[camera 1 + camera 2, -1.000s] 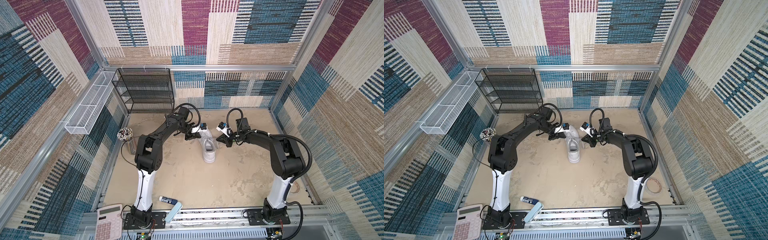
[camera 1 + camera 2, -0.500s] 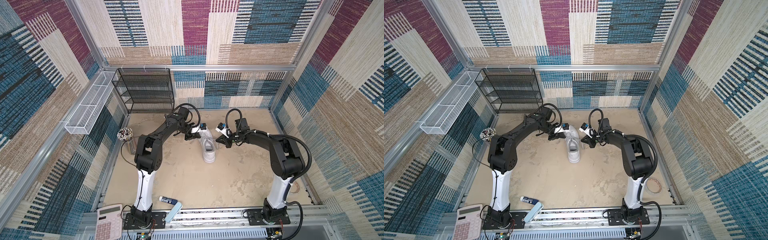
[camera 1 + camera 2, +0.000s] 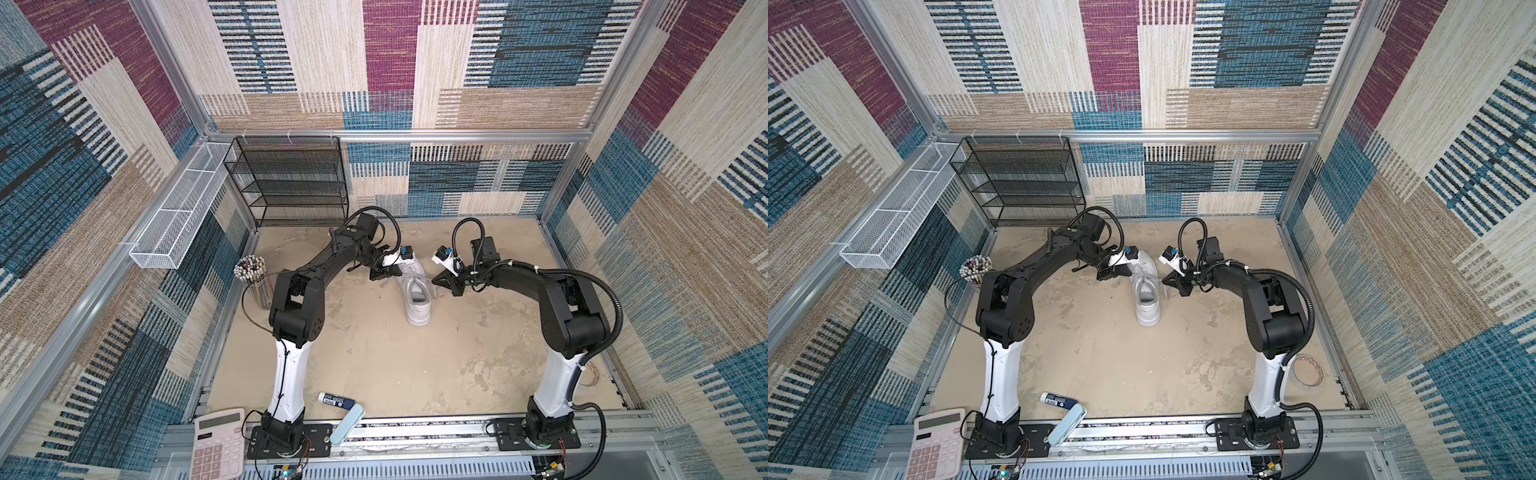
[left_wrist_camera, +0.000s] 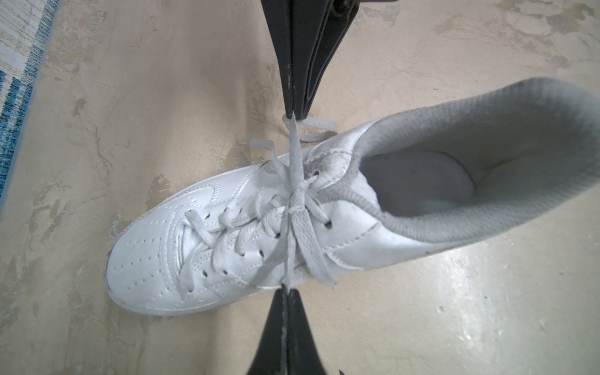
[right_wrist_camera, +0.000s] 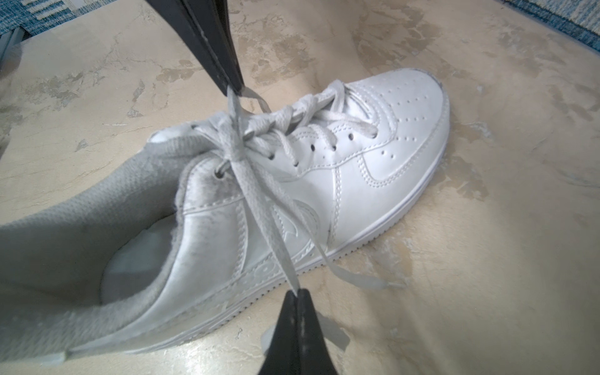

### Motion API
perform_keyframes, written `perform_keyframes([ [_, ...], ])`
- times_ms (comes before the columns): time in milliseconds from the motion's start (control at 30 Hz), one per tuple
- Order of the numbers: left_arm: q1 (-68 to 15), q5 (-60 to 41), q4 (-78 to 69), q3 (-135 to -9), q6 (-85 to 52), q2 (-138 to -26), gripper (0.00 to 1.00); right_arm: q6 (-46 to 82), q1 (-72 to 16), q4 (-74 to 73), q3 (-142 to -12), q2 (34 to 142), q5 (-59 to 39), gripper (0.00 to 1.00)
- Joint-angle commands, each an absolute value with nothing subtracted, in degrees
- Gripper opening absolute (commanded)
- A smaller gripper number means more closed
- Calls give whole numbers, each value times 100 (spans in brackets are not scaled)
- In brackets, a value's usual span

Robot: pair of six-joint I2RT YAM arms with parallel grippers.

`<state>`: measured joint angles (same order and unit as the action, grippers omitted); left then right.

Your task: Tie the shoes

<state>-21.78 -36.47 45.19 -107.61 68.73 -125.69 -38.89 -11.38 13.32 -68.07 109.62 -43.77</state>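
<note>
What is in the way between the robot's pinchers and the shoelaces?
Nothing visible is. The left gripper and the right gripper are each shut right on the laces, one on each side of the sneaker.

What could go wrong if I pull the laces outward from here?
1. Both sets of jaws are shut on the laces only at their very tips; a harder pull may slip a strand free.
2. The sneaker sits unrestrained on the table; an uneven pull could drag or twist it.
3. The held loops look short; overpulling might draw one through the knot and undo it.
</note>
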Motion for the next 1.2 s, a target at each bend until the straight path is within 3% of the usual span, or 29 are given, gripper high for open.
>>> perform_keyframes([
  [0,-2121,-3188,4758,-10770,6950,-12572,0,-3854,-1079,1633,-6793,10949,-3801,0],
  [167,-2133,-2980,4771,-10711,6957,-12550,0,-4011,-994,1799,-6849,11000,-3611,0],
  [500,-2223,-3596,4760,-10819,6997,-12551,0,-3921,-1235,1876,-7025,11057,-4044,0],
  [567,-2232,-3642,4762,-10795,7029,-12525,0,-3926,-1257,1876,-7048,11037,-4076,27],
  [600,-2232,-3631,4760,-10785,7029,-12517,5,-3912,-1257,1881,-7064,11046,-4114,33],
  [700,-2231,-3595,4760,-10730,7015,-12490,48,-3786,-1251,1761,-7075,10998,-4176,47],
  [733,-2232,-3571,4760,-10723,7002,-12469,55,-3773,-1256,1745,-7067,10970,-4154,59],
  [767,-2232,-3547,4754,-10699,7009,-12429,61,-3764,-1248,1724,-7067,10936,-4138,63],
  [867,-2194,-3506,4402,-10480,6824,-12212,66,-3764,-1153,1739,-7037,10836,-4113,64],
  [1067,-2077,-3703,3389,-9676,6255,-11561,66,-3909,-994,1905,-7114,10596,-4097,63],
  [1167,-2005,-4006,3014,-9190,5629,-11258,60,-3974,-988,2017,-7275,10578,-4201,60],
])
